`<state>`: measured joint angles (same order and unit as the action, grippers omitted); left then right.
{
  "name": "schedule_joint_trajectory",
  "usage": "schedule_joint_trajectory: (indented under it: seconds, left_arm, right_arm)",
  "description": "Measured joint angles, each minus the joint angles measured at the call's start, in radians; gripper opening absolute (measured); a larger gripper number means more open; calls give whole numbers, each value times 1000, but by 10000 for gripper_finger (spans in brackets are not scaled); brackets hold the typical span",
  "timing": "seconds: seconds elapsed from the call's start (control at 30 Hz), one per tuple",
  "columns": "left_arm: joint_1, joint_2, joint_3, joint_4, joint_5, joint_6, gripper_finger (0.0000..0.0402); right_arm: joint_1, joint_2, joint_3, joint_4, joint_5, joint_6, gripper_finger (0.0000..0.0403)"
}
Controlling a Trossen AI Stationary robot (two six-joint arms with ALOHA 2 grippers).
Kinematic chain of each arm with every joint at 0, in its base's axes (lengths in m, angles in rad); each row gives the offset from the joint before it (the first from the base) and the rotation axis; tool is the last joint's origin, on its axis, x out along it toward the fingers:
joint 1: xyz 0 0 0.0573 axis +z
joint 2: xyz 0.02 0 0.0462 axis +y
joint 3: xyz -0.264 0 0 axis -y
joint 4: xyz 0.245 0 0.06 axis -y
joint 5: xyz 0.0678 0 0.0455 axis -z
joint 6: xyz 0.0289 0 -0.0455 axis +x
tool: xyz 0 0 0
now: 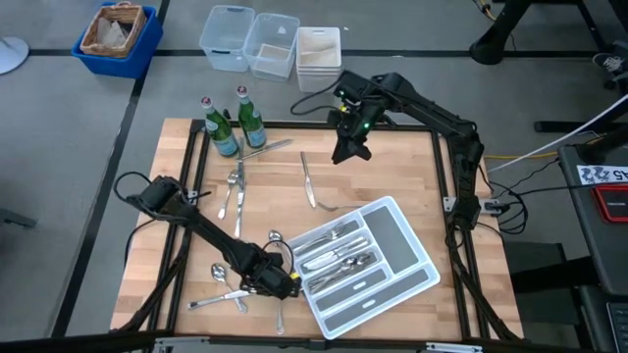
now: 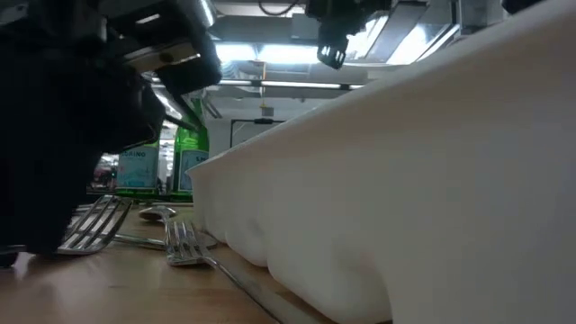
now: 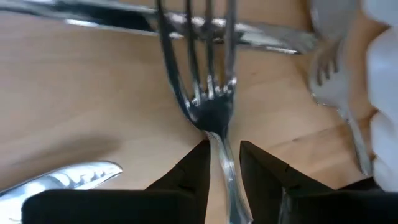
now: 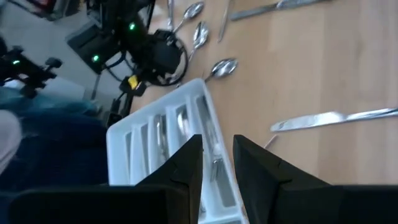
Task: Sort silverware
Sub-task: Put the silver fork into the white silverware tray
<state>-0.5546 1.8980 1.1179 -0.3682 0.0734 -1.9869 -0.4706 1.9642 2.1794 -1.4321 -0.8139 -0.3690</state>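
Note:
My left gripper (image 1: 273, 282) is low at the near-left corner of the white divided tray (image 1: 424, 282) and is part open around a silver fork (image 3: 202, 81). The fork's tines point away from the fingers, over a knife (image 3: 261, 34) that lies on the wood. The tray holds several pieces (image 1: 339, 257). Loose forks, spoons and knives lie on the table, such as a knife (image 1: 309, 183), a fork (image 1: 238, 188) and spoons (image 1: 221, 275). My right gripper (image 1: 348, 149) hangs part open and empty, high over the far middle of the table. My left gripper has the fork's neck (image 3: 219, 146), just behind the tines, between its two parted fingers (image 3: 194, 169). The fingers lie along the fork, whose handle runs back between them. The fork stays low; whether it is lifted clear of the table, I cannot tell.
Two green bottles (image 1: 223, 129) (image 1: 250, 118) stand at the table's far left. The tray's white wall (image 2: 405, 180) rises right beside my left gripper. Another fork (image 2: 184, 243) lies by that wall. Clear bins (image 1: 250, 41) and a blue basket (image 1: 118, 34) sit beyond the far edge.

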Motion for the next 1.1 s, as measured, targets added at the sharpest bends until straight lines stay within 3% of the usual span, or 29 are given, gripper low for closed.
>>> schedule_joint_trajectory:
  seconds: [0.27,0.5,0.87,1.1]
  left_arm:
    - [22,6,1,-2,14,-4,71]
    - [25,6,1,-11,17,14,11]
    - [27,10,-2,77,-7,45,5]
    - [26,10,-2,170,4,96,2]
  right_arm:
    - [0,-60,-176,-8,-112,-60,92]
    - [0,-226,-435,84,-134,-77,92]
    - [-1,-516,-996,506,-116,63,92]
    - [0,-636,-1302,908,5,284,92]
